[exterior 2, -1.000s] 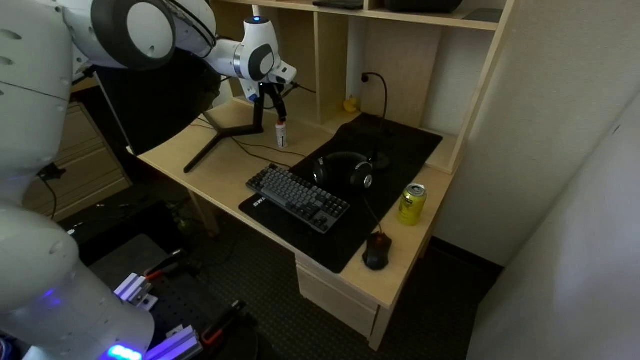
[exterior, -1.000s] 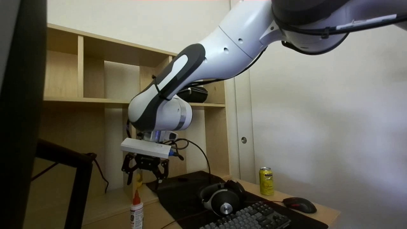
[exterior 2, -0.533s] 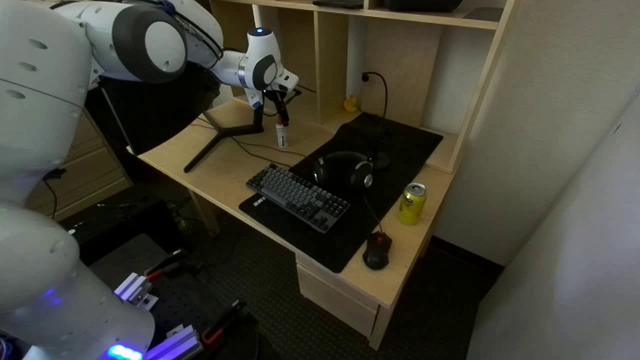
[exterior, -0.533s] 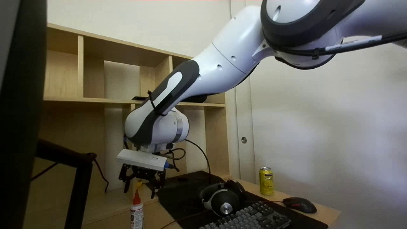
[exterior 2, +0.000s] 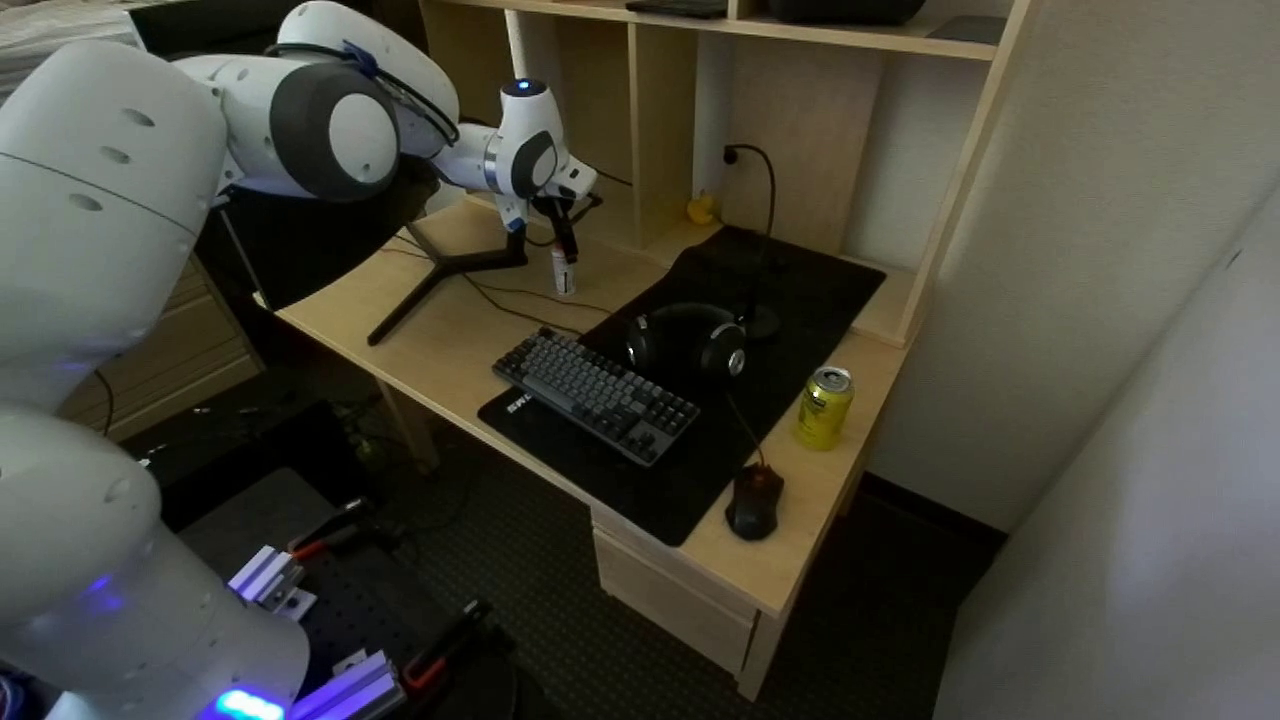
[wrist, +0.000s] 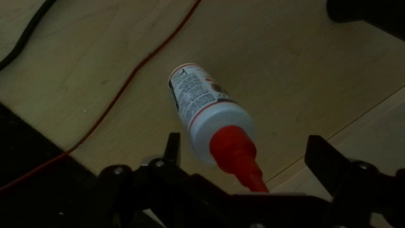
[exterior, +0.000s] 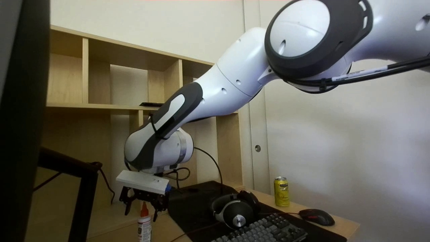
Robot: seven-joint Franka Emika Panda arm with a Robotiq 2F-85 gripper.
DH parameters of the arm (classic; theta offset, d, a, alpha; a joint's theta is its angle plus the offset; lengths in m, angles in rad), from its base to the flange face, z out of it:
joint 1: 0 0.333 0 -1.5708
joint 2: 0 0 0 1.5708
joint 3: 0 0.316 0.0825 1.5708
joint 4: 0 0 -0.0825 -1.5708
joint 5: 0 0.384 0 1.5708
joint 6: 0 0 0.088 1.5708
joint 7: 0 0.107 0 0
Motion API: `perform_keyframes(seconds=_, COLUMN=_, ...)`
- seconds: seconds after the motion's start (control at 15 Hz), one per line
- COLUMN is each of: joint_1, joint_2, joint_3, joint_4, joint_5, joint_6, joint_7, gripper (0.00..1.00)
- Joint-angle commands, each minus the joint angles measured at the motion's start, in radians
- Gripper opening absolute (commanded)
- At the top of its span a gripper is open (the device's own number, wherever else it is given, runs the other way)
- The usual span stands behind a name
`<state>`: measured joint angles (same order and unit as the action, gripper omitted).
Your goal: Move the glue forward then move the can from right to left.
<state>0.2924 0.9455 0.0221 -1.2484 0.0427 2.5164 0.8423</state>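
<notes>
From my end I see pale walls (exterior: 352,141), open wooden shelving (exterior 2: 664,140) backing a light wooden worktop (exterior 2: 450,345), dark textured floor (exterior 2: 620,650) below

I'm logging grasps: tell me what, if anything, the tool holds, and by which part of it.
Nothing is held: the tool is open, gaps showing on both sides of the glue in the wrist view.

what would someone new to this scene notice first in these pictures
Probably the big white robot arm, slanting across the upper part of an exterior view. Next, the glue in the middle of the wrist view, its red cap showing there between the open jaws. Then the bright yellow can, upright near the right-hand edge of the desk in an exterior view.
</notes>
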Motion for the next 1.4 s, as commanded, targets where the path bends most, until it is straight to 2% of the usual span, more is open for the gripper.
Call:
perform_keyframes(seconds=0.0, joint_1=0.021, joint_2=0.053, joint_3=-0.024, joint_4=0.086, joint_5=0.013, joint_6=-0.048, joint_7=0.022, gripper=1.00)
perform_keyframes(seconds=0.07, joint_1=0.029, joint_2=0.052, joint_3=-0.037, joint_4=0.089, joint_5=0.006, joint_6=-0.063, joint_7=0.042, gripper=1.00)
perform_keyframes(seconds=0.13, joint_1=0.015, joint_2=0.021, joint_3=-0.017, joint_4=0.039, joint_5=0.013, joint_6=-0.021, joint_7=0.011, gripper=1.00)
perform_keyframes(seconds=0.6, joint_1=0.026, joint_2=0.010, joint_3=-0.042, joint_4=0.034, joint_5=0.004, joint_6=-0.081, joint_7=0.049, gripper=1.00)
perform_keyframes(seconds=0.67, joint_1=0.022, joint_2=0.026, joint_3=-0.029, joint_4=0.056, joint_5=0.008, joint_6=-0.052, joint_7=0.031, gripper=1.00)
perform_keyframes(seconds=0.87, joint_1=0.021, joint_2=0.025, joint_3=-0.034, joint_4=0.056, joint_5=0.007, joint_6=-0.058, joint_7=0.035, gripper=1.00)
perform_keyframes(seconds=1.27, joint_1=-0.018, joint_2=-0.020, joint_3=0.013, joint_4=0.010, joint_5=0.057, joint_6=-0.198, joint_7=0.003, gripper=1.00)
perform_keyframes(seconds=1.33, joint_1=0.010, joint_2=0.009, joint_3=-0.017, joint_4=0.055, joint_5=0.031, joint_6=-0.154, joint_7=0.034, gripper=1.00)
